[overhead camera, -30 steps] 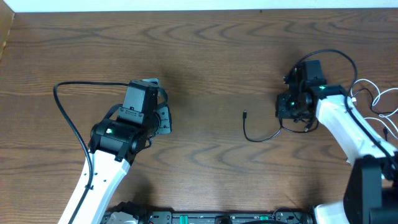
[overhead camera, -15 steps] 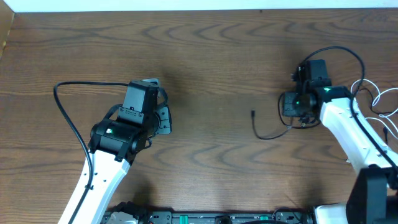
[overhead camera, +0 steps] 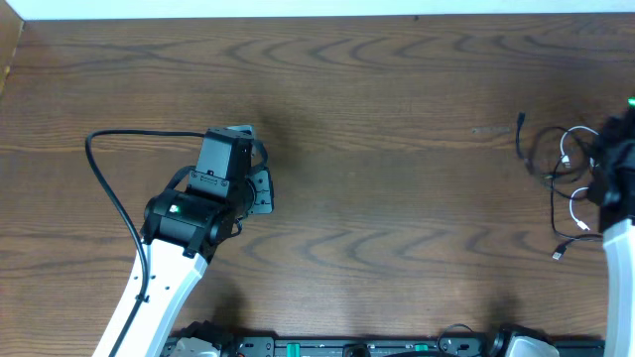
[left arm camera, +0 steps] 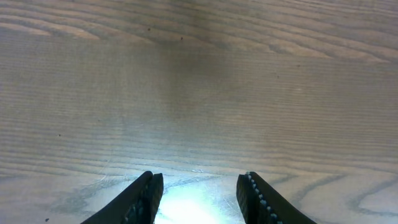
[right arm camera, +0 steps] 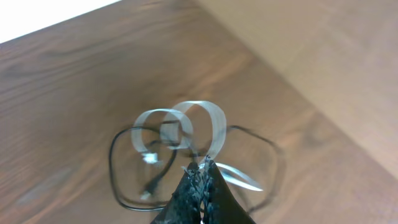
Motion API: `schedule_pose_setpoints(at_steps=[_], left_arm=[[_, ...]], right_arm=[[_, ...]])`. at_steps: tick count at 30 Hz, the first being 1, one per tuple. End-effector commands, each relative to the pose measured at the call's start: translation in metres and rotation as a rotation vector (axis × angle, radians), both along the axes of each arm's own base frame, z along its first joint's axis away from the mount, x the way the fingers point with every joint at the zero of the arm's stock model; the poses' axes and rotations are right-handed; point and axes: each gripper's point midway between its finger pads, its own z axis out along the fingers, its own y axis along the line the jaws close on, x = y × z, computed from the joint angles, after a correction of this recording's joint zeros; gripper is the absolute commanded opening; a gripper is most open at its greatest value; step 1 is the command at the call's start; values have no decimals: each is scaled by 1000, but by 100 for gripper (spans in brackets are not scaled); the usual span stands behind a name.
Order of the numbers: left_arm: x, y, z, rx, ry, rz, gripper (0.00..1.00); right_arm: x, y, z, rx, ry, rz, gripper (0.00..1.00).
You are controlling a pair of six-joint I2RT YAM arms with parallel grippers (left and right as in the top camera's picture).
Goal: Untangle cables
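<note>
The cables (overhead camera: 566, 169) lie in a loose tangle of thin black and white cords at the far right of the table. One black plug end (overhead camera: 519, 123) points to the back and another (overhead camera: 558, 255) to the front. My right gripper (right arm camera: 200, 167) is shut, with white loops (right arm camera: 189, 127) and a black loop (right arm camera: 121, 171) spreading out from its tips. From overhead the right gripper (overhead camera: 601, 178) sits at the frame's right edge over the tangle. My left gripper (left arm camera: 199, 186) is open and empty, high over bare wood; it also shows from overhead (overhead camera: 258, 190).
The left arm's thick black cable (overhead camera: 104, 174) loops out over the left of the table. The table's right edge (right arm camera: 292, 87) runs close behind the tangle, with the floor beyond it.
My right gripper has swung from right of centre to the far right edge. It dragged the black cord along, and that cord now lies with the white cords. The left arm has not moved.
</note>
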Motion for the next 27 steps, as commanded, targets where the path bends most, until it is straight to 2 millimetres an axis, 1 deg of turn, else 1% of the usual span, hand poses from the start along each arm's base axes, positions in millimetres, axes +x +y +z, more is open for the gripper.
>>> schedule_pose_setpoints(at_steps=[1, 2, 3, 6, 7, 8, 10, 11, 16, 18, 19, 21, 23, 27], left_arm=[[1, 1, 3, 0, -8, 7, 44], [1, 2, 3, 1, -8, 8, 44], [1, 2, 3, 1, -8, 8, 44], [1, 2, 3, 1, -7, 7, 44], [1, 2, 3, 1, -7, 7, 44], [1, 2, 3, 1, -7, 7, 44], [1, 1, 3, 0, -8, 7, 44], [1, 1, 3, 0, -8, 7, 44], [2, 1, 4, -1, -11, 7, 45], [3, 1, 4, -2, -15, 8, 45], [4, 1, 5, -6, -19, 12, 45], [6, 0, 7, -22, -29, 30, 49], [10, -3, 9, -36, -45, 27, 49], [19, -10, 17, -71, -91, 14, 50]], right_arm=[[-12, -23, 1, -13, 13, -67, 11], [-10, -23, -5, 20, 18, -49, 33], [-9, -21, -10, 44, 22, -31, 37], [3, -3, -22, 133, 24, 64, 40], [10, 8, -27, 182, 17, 122, 41], [14, 14, -30, 212, 11, 157, 42], [24, 36, -36, 303, -6, 258, 45], [30, 50, -38, 359, -18, 322, 48], [44, 111, -46, 582, -35, 567, 53], [49, 130, -50, 641, -29, 636, 54], [50, 136, -51, 655, -24, 655, 55], [53, 154, -58, 688, 3, 703, 57], [55, 171, -64, 699, 35, 745, 58], [57, 209, -80, 656, 125, 870, 57]])
